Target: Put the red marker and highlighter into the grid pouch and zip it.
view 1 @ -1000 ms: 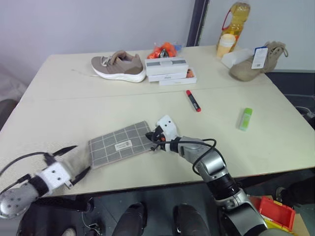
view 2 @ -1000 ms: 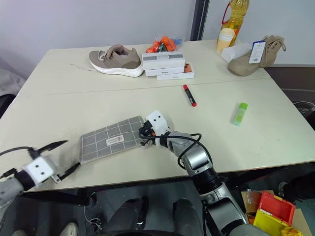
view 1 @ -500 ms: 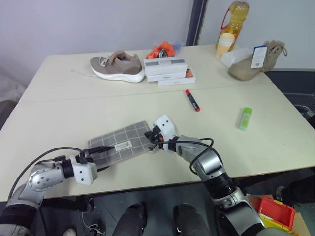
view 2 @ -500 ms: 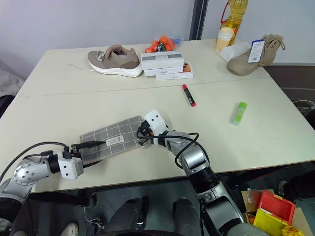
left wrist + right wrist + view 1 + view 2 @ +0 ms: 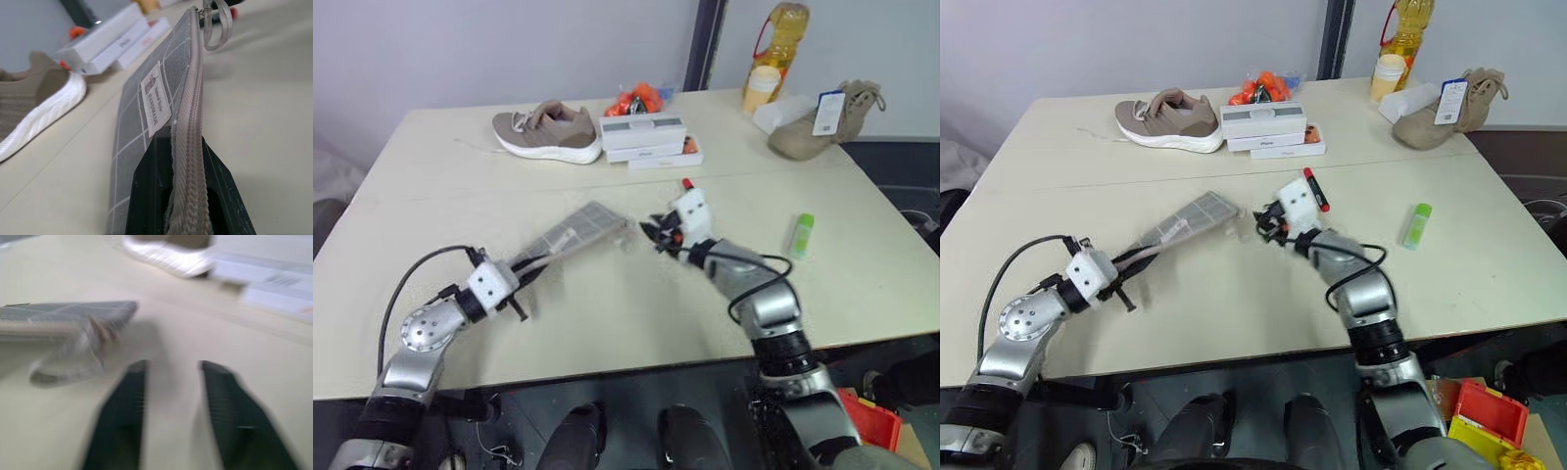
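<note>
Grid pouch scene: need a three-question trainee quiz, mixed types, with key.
1. True or false: the left gripper is shut on the grid pouch.
2. Where is the highlighter? A) inside the pouch B) lying on the table, on the robot's right C) in the right gripper
3. Fill in: the right gripper's two black fingers stand ____, with nothing between them.

Key:
1. True. The left wrist view shows the zipper edge clamped between the fingers, and the pouch is raised at an angle off the table.
2. B. The red marker also lies on the table, just beyond the right gripper.
3. Open.
</note>
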Motion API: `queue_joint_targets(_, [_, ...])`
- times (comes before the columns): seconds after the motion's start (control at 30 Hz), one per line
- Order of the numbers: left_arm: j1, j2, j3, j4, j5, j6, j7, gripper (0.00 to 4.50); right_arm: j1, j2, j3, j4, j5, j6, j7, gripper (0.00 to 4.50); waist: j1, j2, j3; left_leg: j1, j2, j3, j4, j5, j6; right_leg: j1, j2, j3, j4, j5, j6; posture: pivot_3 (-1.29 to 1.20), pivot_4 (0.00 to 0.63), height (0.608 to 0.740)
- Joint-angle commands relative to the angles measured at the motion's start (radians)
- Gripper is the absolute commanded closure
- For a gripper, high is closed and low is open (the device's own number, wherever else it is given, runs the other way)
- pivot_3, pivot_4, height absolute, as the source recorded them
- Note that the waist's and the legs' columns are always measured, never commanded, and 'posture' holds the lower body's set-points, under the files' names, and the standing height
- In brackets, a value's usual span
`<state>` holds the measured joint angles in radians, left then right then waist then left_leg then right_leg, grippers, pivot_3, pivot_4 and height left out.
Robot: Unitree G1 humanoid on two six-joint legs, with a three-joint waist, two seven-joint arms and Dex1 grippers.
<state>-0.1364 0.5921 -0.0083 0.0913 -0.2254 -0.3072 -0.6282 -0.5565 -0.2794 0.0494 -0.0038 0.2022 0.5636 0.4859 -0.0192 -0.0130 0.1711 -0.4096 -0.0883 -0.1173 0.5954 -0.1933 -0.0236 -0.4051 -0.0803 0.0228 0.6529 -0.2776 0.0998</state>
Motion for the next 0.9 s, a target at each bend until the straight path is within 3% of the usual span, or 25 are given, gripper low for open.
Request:
queue_joint_targets(0.03, [-0.020,-0.055,0.014,-0.071,0.025,0.055,0.074,4.50,-0.024,-0.038,-0.048,-0.072,0.057,0.040,0.038,0.65,0.001,0.000,0.000,0.000,0.000,0.000,0.000,0.000,0.000,0.000,0.000,0.000,0.000,0.000,0.000,0.00,0.150,0.740])
queue_joint_targets(0.07, [-0.023,-0.071,0.012,-0.077,0.034,0.064,0.086,4.50,-0.023,-0.044,-0.052,-0.083,0.065,0.051,0.043,0.14,0.001,0.000,0.000,0.000,0.000,0.000,0.000,0.000,0.000,0.000,0.000,0.000,0.000,0.000,0.000,0.00,0.150,0.740])
queue_joint_targets(0.1, [-0.026,-0.088,0.008,-0.083,0.040,0.073,0.094,4.50,-0.021,-0.046,-0.052,-0.091,0.074,0.067,0.046,0.06,0.001,0.000,0.000,0.000,0.000,0.000,0.000,0.000,0.000,0.000,0.000,0.000,0.000,0.000,0.000,0.00,0.150,0.740])
queue_joint_targets(0.57, [-0.044,-0.169,-0.029,-0.070,0.096,0.053,0.065,4.50,-0.060,0.045,-0.019,-0.070,0.089,0.110,-0.025,0.06,0.005,0.000,0.000,0.000,0.000,0.000,0.000,0.000,0.000,0.000,-0.001,0.000,0.000,0.000,0.000,0.00,0.150,0.740])
queue_joint_targets(0.63, [-0.045,-0.175,-0.029,-0.067,0.101,0.051,0.062,4.50,-0.063,0.053,-0.021,-0.060,0.090,0.105,-0.032,0.87,0.005,0.000,0.000,0.000,0.000,0.000,0.000,0.000,0.000,0.000,-0.001,0.000,0.000,0.000,0.000,0.00,0.150,0.740])
queue_joint_targets(0.87, [-0.042,-0.187,-0.023,-0.067,0.108,0.049,0.057,4.50,-0.056,0.061,-0.011,-0.075,0.100,0.112,-0.021,4.48,0.005,0.000,0.000,0.000,0.000,0.000,0.000,0.000,0.000,0.000,0.000,0.000,0.000,0.000,0.000,0.00,0.150,0.740])
queue_joint_targets(0.9, [-0.044,-0.187,-0.023,-0.068,0.109,0.050,0.057,4.50,-0.055,0.062,-0.007,-0.079,0.101,0.115,-0.020,4.48,0.005,0.000,0.000,0.000,0.000,0.000,0.000,0.000,0.000,0.000,0.000,0.000,0.000,0.000,0.000,0.00,0.150,0.740])
